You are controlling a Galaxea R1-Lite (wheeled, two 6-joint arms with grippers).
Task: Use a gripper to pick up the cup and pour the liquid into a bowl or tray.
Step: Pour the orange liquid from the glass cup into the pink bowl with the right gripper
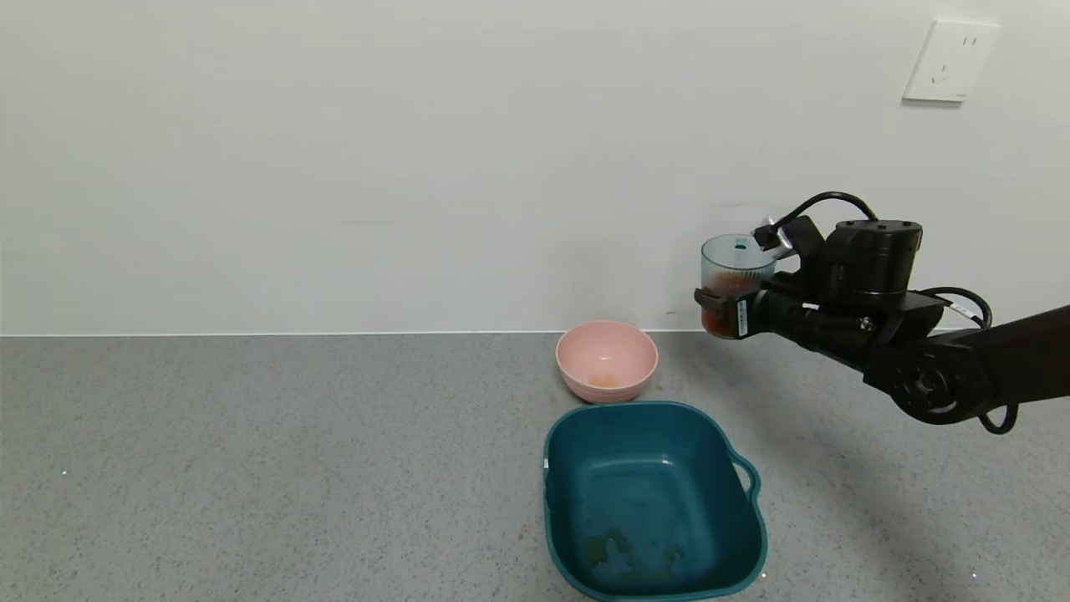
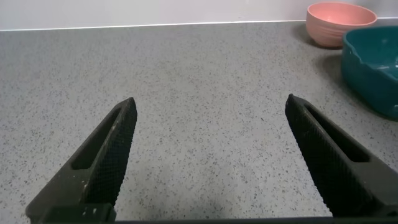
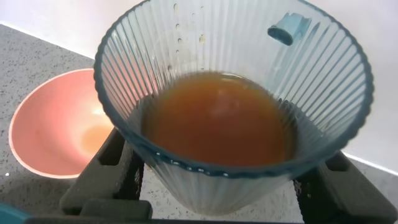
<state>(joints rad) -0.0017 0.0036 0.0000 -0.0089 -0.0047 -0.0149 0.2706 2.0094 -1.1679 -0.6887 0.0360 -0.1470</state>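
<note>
My right gripper [image 1: 724, 311] is shut on the ribbed pale blue-green cup [image 1: 733, 272] and holds it upright in the air, above and to the right of the pink bowl [image 1: 607, 359]. The cup [image 3: 236, 118] holds red-orange liquid [image 3: 217, 118] in its lower part; the liquid also shows through the cup wall in the head view [image 1: 717, 318]. The pink bowl [image 3: 59, 124] shows left of the cup in the right wrist view, with a faint orange smear inside. My left gripper [image 2: 209, 109] is open and empty, well above bare countertop, out of the head view.
A larger teal squarish tray [image 1: 652, 497] with a handle sits in front of the pink bowl, with residue on its floor. A white wall rises right behind the bowl, with a socket [image 1: 950, 60] at upper right. The grey speckled countertop [image 1: 251, 468] stretches left.
</note>
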